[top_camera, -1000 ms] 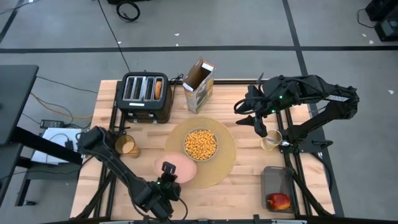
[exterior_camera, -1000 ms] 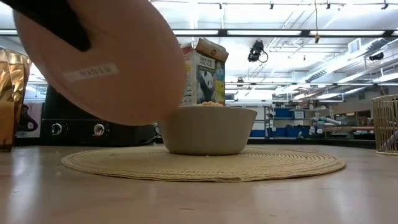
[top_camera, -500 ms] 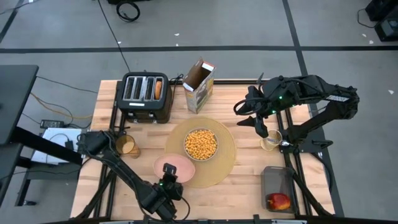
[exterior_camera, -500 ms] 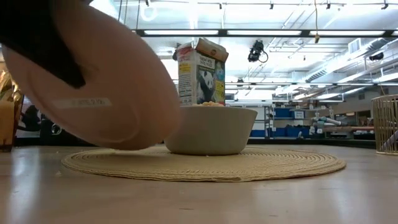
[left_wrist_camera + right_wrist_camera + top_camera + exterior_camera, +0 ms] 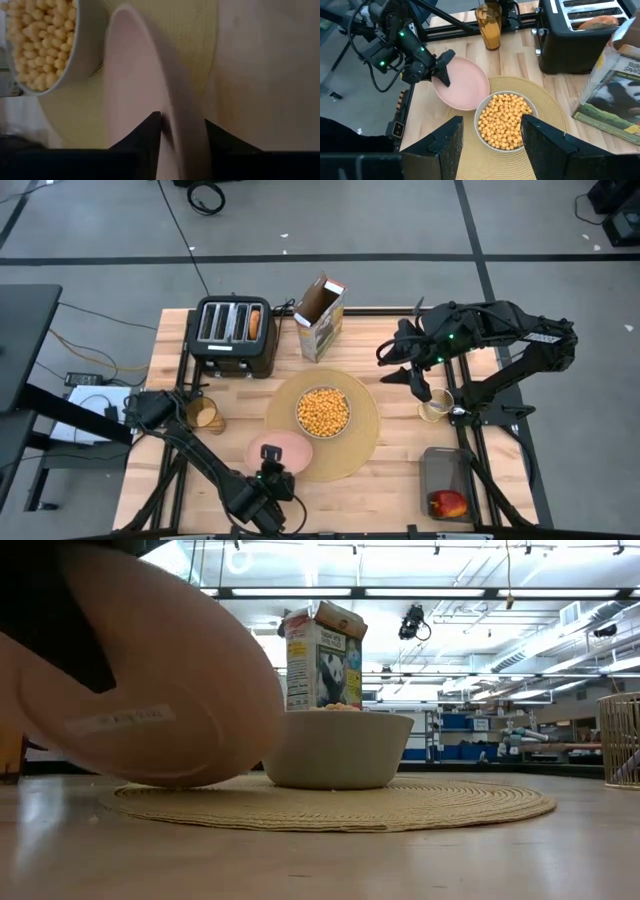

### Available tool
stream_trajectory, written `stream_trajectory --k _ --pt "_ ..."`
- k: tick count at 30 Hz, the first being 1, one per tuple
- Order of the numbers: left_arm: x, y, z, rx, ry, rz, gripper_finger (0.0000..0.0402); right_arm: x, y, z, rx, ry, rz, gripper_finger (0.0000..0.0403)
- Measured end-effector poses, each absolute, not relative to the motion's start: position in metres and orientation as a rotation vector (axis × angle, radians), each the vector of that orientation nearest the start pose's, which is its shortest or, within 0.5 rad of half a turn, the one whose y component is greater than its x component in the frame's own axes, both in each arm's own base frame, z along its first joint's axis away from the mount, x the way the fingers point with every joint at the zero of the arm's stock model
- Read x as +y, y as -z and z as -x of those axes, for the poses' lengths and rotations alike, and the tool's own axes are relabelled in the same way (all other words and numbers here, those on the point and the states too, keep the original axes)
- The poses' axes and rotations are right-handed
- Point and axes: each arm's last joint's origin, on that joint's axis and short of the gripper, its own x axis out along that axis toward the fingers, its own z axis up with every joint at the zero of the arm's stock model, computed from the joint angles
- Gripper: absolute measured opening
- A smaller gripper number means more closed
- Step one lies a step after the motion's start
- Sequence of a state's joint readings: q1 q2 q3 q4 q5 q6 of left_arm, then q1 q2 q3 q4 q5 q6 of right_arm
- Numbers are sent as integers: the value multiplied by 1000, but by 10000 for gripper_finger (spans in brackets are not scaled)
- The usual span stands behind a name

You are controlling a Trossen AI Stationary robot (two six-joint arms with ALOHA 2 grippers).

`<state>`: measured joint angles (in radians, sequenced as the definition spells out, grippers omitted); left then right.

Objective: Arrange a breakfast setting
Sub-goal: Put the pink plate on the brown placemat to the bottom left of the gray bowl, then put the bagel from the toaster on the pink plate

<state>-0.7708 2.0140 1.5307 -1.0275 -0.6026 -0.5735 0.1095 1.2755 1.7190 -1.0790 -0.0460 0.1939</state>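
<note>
1. Letting go of the pink plate (image 5: 281, 451) at its near rim – the left gripper (image 5: 272, 477), at the table's front edge; its fingers (image 5: 145, 142) sit one on each side of the rim, but are opening, so the plate is being let go, tilted, with its far edge lapping the placemat (image 5: 362, 430)
2. Placemat – round, tan, woven, at mid-table
3. Bowl (image 5: 322, 412) – pale grey, filled with yellow cereal balls, standing on the placemat, just beside the plate
4. Cup (image 5: 203, 415) – amber, see-through, upright on the bare wood to the left of the plate, near the toaster (image 5: 234, 335)
5. Toaster – black, at the back left, one bread piece (image 5: 255, 323) standing in a slot
6. Cereal box (image 5: 321, 316) – opened, behind the placemat
7. Apple (image 5: 448, 504) – red, lying in a dark tray (image 5: 440, 463) at the front right corner
8. Right gripper (image 5: 398, 362) – raised over the right side of the table, fingers parted, nothing between them
</note>
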Motion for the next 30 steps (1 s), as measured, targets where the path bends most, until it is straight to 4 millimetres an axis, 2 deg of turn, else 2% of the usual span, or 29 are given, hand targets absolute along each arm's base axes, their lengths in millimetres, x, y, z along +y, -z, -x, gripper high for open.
stream_trajectory --k 6,14,18,21,23,25,30 --pt "-261 -186 -290 1119 -173 -348 147 31 -457 -216 655 -110 -184 214" --pt "-263 -183 -292 1179 -107 -280 209 42 -450 -227 697 -142 -183 239" --pt "-258 -202 -289 1186 -90 -243 215 43 -448 -229 716 -154 -192 242" --pt "-243 -231 -289 1131 -112 -170 209 43 -448 -229 717 -156 -194 241" --pt "-228 -243 -293 1102 -138 -128 204 43 -448 -229 716 -158 -191 241" --pt "-210 -242 -300 1132 -170 -86 200 43 -448 -229 715 -157 -189 241" --pt "-169 -216 -314 1274 -191 47 193 44 -447 -228 721 -154 -204 240"
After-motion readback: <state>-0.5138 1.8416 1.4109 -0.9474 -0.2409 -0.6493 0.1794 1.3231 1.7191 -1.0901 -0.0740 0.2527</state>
